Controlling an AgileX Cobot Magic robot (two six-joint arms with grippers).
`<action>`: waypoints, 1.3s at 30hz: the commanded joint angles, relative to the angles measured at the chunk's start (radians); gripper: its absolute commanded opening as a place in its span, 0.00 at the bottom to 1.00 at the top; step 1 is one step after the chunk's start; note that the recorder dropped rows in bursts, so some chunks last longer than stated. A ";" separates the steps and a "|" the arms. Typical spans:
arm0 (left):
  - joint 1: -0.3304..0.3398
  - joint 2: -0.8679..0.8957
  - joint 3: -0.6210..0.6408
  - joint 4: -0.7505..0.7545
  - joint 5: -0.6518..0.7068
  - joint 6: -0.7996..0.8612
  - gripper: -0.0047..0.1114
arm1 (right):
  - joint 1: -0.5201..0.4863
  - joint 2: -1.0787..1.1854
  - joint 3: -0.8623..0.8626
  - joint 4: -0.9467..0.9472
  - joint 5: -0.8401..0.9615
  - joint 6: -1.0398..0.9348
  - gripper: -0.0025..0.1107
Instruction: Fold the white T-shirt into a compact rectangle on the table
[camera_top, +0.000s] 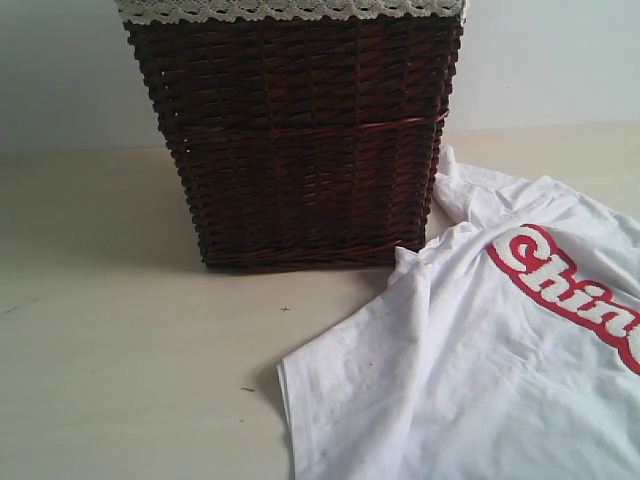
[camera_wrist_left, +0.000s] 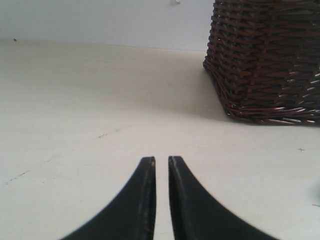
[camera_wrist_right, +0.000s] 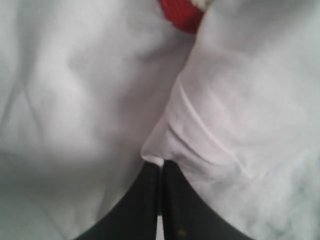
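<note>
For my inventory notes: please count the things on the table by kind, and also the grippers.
white T-shirt: 1
wicker basket: 1
grippers: 2, the left gripper and the right gripper
Total: 4

The black, curved-fingered left gripper (camera_wrist_left: 161, 162) was raised, jaws nearly touching, empty. The matching right gripper (camera_wrist_right: 162, 167) pinched a fold of white cotton T-shirt (camera_wrist_right: 225, 100).
</note>
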 joint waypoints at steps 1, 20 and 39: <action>-0.006 -0.007 -0.001 0.002 -0.006 0.002 0.14 | -0.005 -0.093 -0.001 -0.026 0.005 0.000 0.02; -0.006 -0.007 -0.001 0.002 -0.006 0.002 0.14 | -0.005 -0.326 -0.001 -0.307 -0.323 0.113 0.02; -0.006 -0.007 -0.001 0.002 -0.006 0.002 0.14 | -0.260 -0.053 -0.001 -0.332 -0.688 0.140 0.47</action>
